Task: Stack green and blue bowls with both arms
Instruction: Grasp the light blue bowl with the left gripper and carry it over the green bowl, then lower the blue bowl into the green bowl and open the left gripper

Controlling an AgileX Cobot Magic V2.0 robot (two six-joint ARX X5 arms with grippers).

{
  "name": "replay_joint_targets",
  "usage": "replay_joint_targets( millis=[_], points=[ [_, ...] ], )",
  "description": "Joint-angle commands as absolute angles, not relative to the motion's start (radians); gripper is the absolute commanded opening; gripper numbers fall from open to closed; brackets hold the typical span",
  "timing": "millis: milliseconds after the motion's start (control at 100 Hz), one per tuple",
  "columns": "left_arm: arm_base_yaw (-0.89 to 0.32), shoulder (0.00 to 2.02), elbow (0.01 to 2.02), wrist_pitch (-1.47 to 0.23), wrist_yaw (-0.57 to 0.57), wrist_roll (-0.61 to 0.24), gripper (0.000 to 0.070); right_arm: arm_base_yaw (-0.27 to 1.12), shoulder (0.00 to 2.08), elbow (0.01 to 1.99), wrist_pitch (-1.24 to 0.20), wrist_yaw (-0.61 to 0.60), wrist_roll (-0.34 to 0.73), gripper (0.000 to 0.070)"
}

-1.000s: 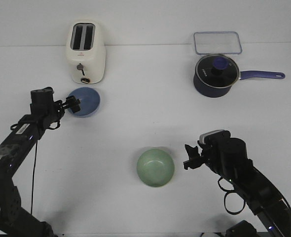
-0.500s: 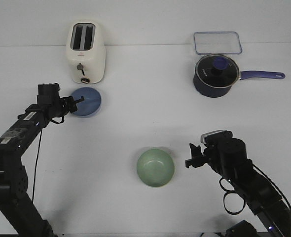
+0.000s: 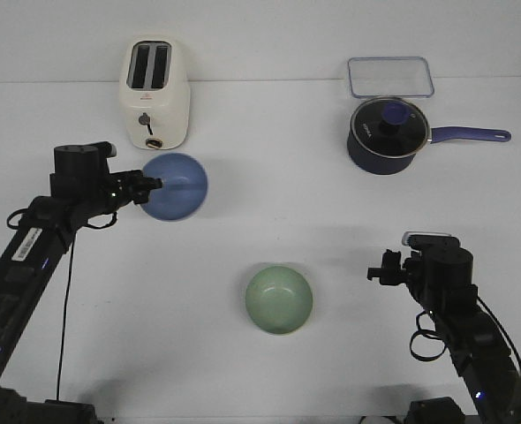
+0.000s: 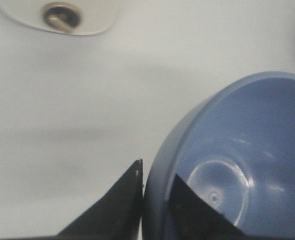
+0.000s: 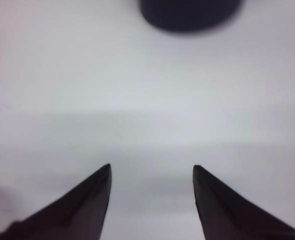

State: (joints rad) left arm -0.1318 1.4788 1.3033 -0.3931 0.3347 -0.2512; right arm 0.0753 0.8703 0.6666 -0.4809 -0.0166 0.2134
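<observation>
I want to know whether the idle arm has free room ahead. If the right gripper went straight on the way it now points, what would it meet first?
The right gripper, jaws open and empty, sees bare table ahead, then probably the dark saucepan at the far edge of its wrist view. Depth is unclear.

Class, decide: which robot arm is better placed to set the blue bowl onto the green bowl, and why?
The left. Its tool is shut on the rim of the light blue round bowl, one finger inside and one outside. The right tool is open, empty and apart from the pale green round bowl.
</observation>
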Motion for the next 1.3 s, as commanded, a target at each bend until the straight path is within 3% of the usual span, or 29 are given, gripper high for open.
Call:
replay_joint_targets(
  millis=[0, 360, 540, 770, 810, 920, 960, 1180, 1290],
  points=[
    [-0.179, 1.454, 1.270, -0.391, 0.388, -0.229, 0.0012, 0.044, 0.878, 0.661, -0.464, -0.044, 0.206, 0.0339],
    [-0.583, 1.396, 1.042, -0.226, 0.405, -0.329, 0.0012, 0.006, 0.878, 0.652, -0.457, -0.109, 0.205, 0.0339],
    [-0.688, 1.441, 1.042, -0.181, 0.345, -0.326, 0.0013, 0.006, 0.878, 0.652, -0.457, -0.113, 0.205, 0.0339],
    [-0.736, 1.496, 1.042, -0.162, 0.341, -0.303, 0.0022, 0.006, 0.878, 0.652, -0.457, -0.132, 0.205, 0.0339],
    [-0.741, 1.503, 1.042, -0.159, 0.341, -0.302, 0.0070, 0.006, 0.878, 0.652, -0.457, -0.132, 0.205, 0.0339],
    [-0.743, 1.504, 1.043, -0.153, 0.342, -0.303, 0.0367, 0.006, 0.878, 0.652, -0.457, -0.131, 0.203, 0.0339],
    [-0.743, 1.498, 1.046, -0.155, 0.341, -0.302, 0.0428, 0.006, 0.878, 0.652, -0.456, -0.131, 0.203, 0.0339],
    [-0.662, 1.382, 1.055, -0.167, 0.325, -0.272, 0.0421, 0.006, 0.878, 0.652, -0.456, -0.133, 0.188, 0.0339],
    [-0.584, 1.274, 1.055, -0.207, 0.194, -0.207, 0.0409, 0.007, 0.876, 0.652, -0.447, -0.147, 0.184, 0.0339]
  ],
)
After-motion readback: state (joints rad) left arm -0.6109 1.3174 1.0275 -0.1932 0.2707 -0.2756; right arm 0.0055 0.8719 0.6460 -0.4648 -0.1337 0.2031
